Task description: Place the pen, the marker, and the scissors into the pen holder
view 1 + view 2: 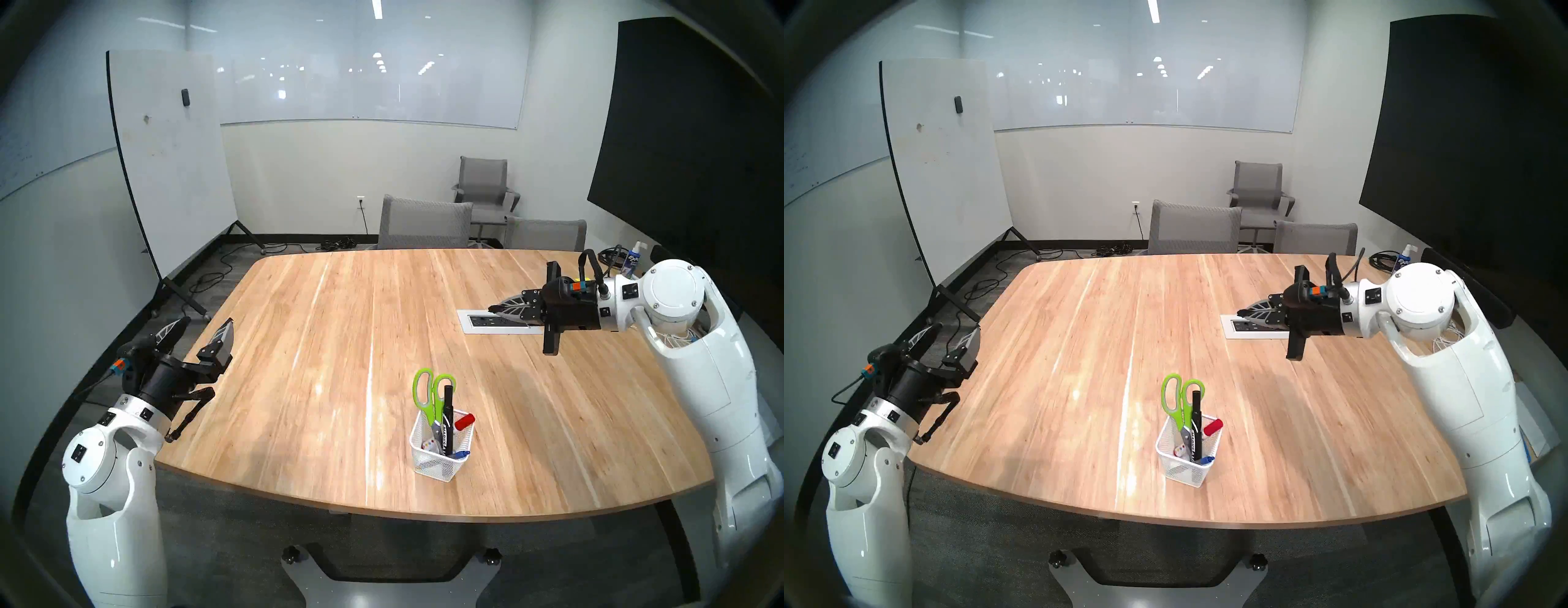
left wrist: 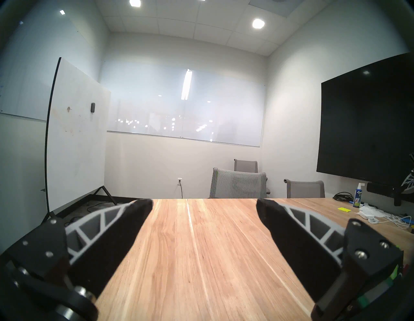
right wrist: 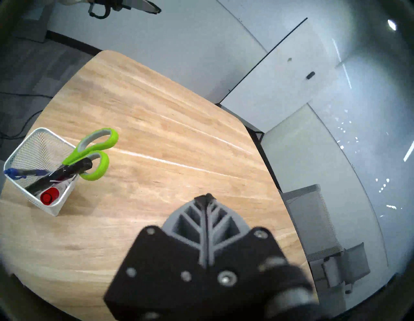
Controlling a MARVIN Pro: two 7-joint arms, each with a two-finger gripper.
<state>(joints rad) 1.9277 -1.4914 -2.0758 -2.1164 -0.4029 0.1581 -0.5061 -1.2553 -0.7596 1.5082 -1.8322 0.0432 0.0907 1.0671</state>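
The white wire-mesh pen holder (image 1: 424, 465) (image 1: 1185, 471) (image 3: 63, 199) stands near the table's front edge. Upright in it are the green-handled scissors (image 1: 424, 392) (image 3: 98, 143), a black marker (image 1: 447, 407) (image 3: 67, 171), a red-capped marker (image 1: 464, 421) (image 3: 49, 196) and the blue pen (image 1: 460, 455) (image 3: 20, 172). My left gripper (image 1: 203, 327) (image 2: 205, 206) hangs open and empty at the table's left edge. My right gripper (image 1: 492, 308) (image 3: 207, 196) is shut on nothing, raised over the table's right side, well away from the holder.
A power outlet panel (image 1: 492, 320) is set into the table under my right gripper. Grey chairs (image 1: 424, 223) stand at the far edge. A whiteboard on a stand (image 1: 169, 170) is at the left. A spray bottle (image 1: 632, 257) and cables lie far right.
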